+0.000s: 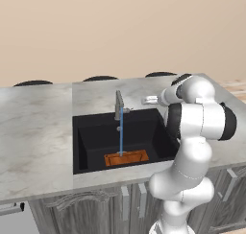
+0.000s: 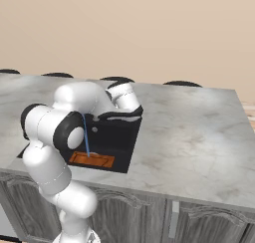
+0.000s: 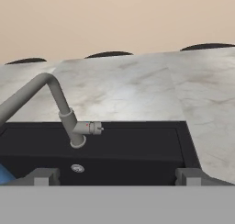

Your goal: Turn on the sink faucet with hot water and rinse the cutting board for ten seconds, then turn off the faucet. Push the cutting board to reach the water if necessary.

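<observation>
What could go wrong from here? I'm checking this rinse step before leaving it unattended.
1. The water is running onto the cutting board; the open pincer must reach the faucet lever to stop it, and a misaligned approach might miss or push it the wrong way.
2. The stream lands left of the board's centre, so its right end may stay unrinsed.
3. The elbow hangs over the sink rim.

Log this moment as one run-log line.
tap: slim grey metal faucet running | thin blue water stream lands on orange-brown wooden cutting board in black sink | gripper: open, empty

Even, bright render — slightly soft, perhaps low-resolution.
</observation>
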Tool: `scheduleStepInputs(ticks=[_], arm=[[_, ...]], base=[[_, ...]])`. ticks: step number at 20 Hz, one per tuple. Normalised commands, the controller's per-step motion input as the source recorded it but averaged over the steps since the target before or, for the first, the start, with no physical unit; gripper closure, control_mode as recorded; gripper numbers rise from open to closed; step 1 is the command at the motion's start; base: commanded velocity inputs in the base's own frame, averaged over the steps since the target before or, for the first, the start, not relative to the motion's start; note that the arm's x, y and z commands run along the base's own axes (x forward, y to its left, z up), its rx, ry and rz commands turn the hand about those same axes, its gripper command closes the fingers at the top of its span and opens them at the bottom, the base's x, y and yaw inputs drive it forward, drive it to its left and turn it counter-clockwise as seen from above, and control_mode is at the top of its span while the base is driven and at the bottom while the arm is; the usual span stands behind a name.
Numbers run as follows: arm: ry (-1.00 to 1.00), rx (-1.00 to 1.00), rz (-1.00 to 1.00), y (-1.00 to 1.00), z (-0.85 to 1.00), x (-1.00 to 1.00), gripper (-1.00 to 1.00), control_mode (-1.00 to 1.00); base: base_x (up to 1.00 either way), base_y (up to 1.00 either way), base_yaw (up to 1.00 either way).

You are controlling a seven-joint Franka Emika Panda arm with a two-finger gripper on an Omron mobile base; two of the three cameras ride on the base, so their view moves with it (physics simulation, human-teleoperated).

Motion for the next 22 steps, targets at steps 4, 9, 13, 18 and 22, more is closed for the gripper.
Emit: scheduleStepInputs(ticks=[4, 9, 13, 18, 22], arm=[[0.00, 0.00, 0.00, 0.00, 0.00, 0.00, -1.00, -1.00], [0.00, 0.00, 0.00, 0.00, 0.00, 0.00, -1.00, -1.00], [0.00, 0.00, 0.00, 0.00, 0.00, 0.00, -1.00, -1.00], [0.00, 0.00, 0.00, 0.00, 0.00, 0.00, -1.00, -1.00], [0.00, 0.00, 0.00, 0.00, 0.00, 0.00, -1.00, -1.00]], base=[[0.00, 0.00, 0.00], [0.00, 0.00, 0.00], [0.00, 0.00, 0.00], [0.00, 0.00, 0.00], [0.00, 0.00, 0.00]])
